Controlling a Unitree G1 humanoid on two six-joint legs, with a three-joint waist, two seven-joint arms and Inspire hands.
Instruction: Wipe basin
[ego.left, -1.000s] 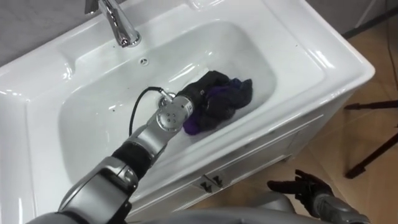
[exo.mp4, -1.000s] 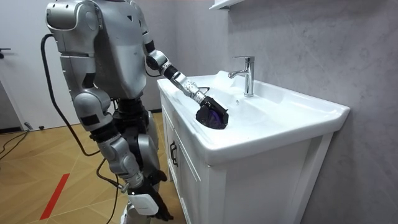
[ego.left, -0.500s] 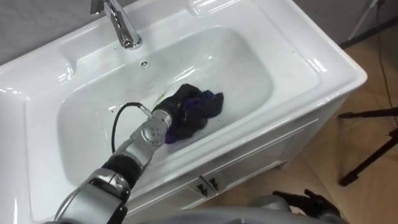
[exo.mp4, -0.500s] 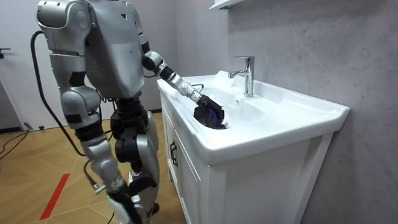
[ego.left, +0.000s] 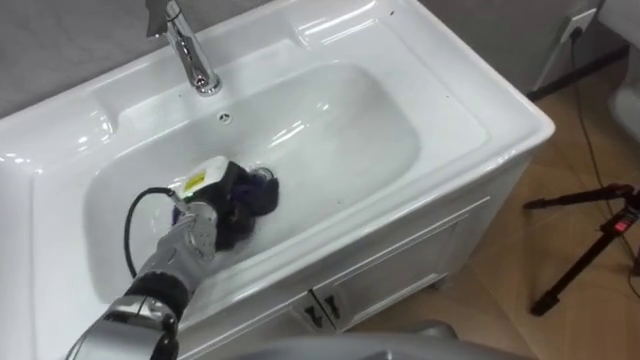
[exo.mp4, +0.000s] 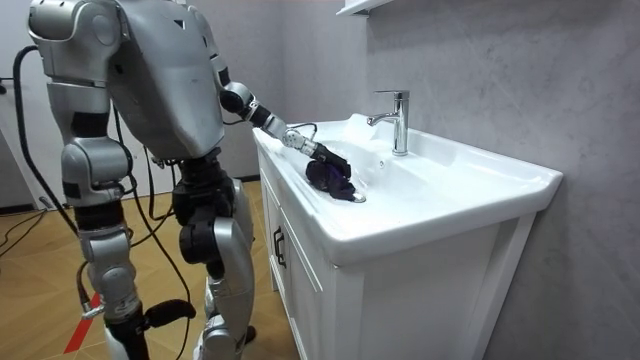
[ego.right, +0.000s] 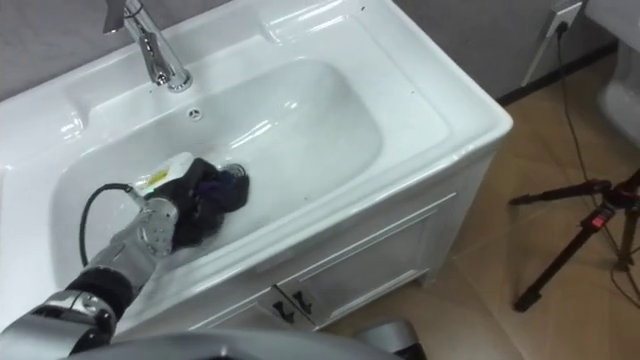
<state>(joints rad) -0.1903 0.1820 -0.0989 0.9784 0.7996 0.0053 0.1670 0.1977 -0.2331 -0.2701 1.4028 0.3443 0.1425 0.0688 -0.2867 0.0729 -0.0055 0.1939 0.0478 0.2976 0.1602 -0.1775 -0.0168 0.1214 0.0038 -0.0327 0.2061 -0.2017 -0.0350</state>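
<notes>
A white glossy ceramic basin (ego.left: 478, 112) with a broad flat rim and a rounded rectangular bowl sits on a white cabinet (ego.left: 420, 262) that has two doors with small dark handles. A curved chrome tap (ego.left: 192, 58) stands upright on the back rim. Just in front of the tap's base, a small round overflow hole (ego.left: 225, 118) marks the bowl's back wall. Further forward of the tap and slightly to its right, a crumpled dark purple-and-black cloth (ego.left: 258, 196) lies on the bowl's floor. Well to the right of the tap, past the cabinet, a black tripod stand (ego.left: 590, 245) rests on the light wooden floor (ego.left: 500, 320).
</notes>
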